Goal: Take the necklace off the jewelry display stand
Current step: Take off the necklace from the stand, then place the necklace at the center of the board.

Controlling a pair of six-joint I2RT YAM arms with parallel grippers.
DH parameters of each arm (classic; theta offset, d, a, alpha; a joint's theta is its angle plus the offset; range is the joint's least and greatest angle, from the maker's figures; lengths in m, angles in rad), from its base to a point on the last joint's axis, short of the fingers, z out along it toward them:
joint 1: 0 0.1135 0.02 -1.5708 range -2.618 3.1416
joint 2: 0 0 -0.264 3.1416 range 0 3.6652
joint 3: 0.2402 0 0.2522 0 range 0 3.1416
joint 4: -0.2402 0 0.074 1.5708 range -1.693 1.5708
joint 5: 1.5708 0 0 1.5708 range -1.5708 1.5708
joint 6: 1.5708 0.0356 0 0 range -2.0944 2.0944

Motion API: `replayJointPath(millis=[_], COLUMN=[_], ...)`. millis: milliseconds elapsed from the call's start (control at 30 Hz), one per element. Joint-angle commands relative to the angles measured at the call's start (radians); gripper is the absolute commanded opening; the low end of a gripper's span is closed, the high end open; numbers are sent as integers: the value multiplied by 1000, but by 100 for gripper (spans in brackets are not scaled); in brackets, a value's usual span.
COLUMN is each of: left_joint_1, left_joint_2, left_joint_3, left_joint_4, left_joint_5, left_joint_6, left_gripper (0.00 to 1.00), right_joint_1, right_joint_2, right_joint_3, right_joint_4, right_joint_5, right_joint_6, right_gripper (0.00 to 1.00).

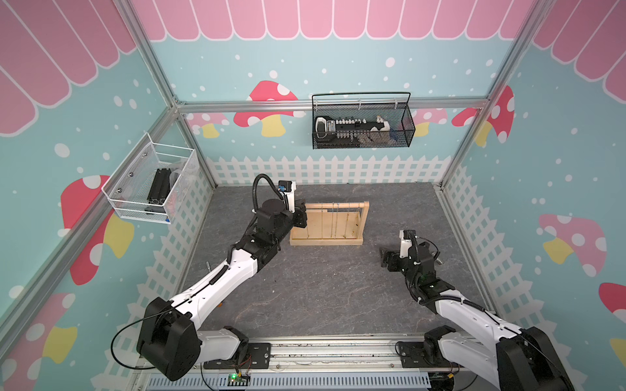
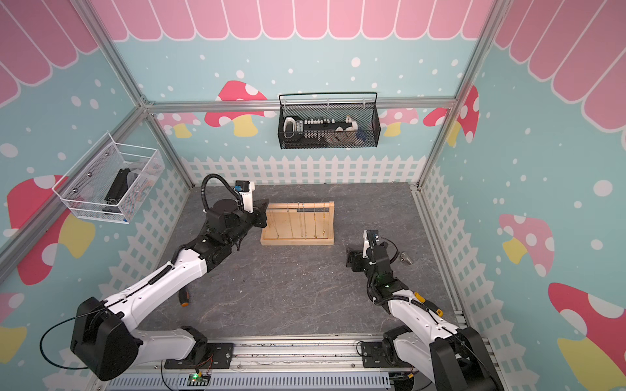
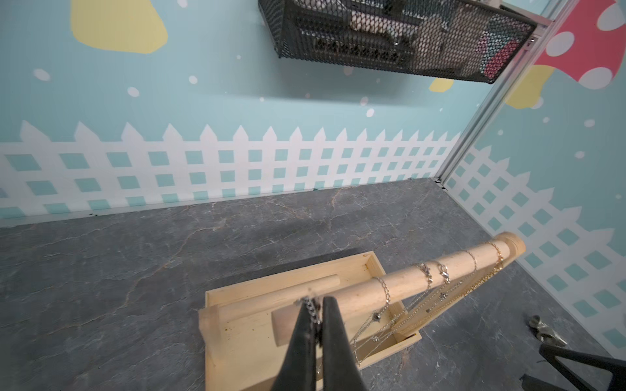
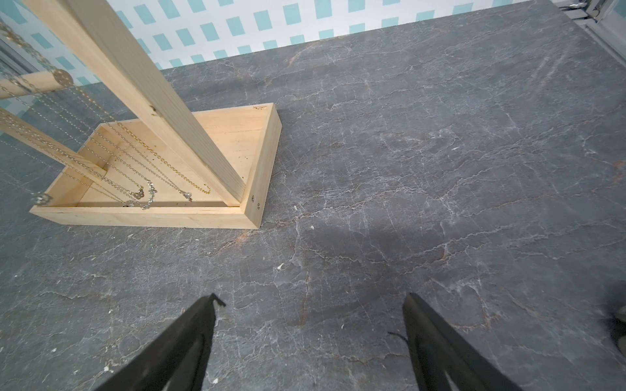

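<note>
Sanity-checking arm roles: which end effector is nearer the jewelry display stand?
Left. The left end effector is at the jewelry display stand's top rod, shut on a necklace there. The right end effector hangs open over the table, apart from the stand's opposite end.

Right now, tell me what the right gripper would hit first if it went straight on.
Probably the grey tabletop: the open right gripper points down at it, with the jewelry display stand off to one side. Depth is unclear.
</note>
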State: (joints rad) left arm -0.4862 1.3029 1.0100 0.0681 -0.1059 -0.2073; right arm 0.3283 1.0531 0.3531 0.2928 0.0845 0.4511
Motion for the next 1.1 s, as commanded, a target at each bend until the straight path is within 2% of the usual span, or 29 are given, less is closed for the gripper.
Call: replayJointPath(millis=[0,167,300,567,733,1067], left_joint_1=[5,6,6,5,5,-6], left_joint_2=[-31,-77,-138,-299,-423,-581], left_joint_3=[23,15,-3,12,0,-165], left_joint_4=[-126,-184,-255,-493,-630,-666], left_joint_5=[-163,-259,-237,-88,85,347], left_joint_6=[24,28,-3,-67,-119,-318], left_gripper=[0,0,0,0,0,0], right_joint_1=[4,5,5,4,6,5], right_joint_2=[-2,-5,-5,-2,17,28], right_joint_3=[23,23,22,26,37,39], right_joint_4=[7,2,-3,-13,-26,-24], right_joint_5=[-7,-8,-3,-2,-20,-38], right_joint_6=[20,21,21,21,12,23], right_gripper=[88,88,88,88,88,88])
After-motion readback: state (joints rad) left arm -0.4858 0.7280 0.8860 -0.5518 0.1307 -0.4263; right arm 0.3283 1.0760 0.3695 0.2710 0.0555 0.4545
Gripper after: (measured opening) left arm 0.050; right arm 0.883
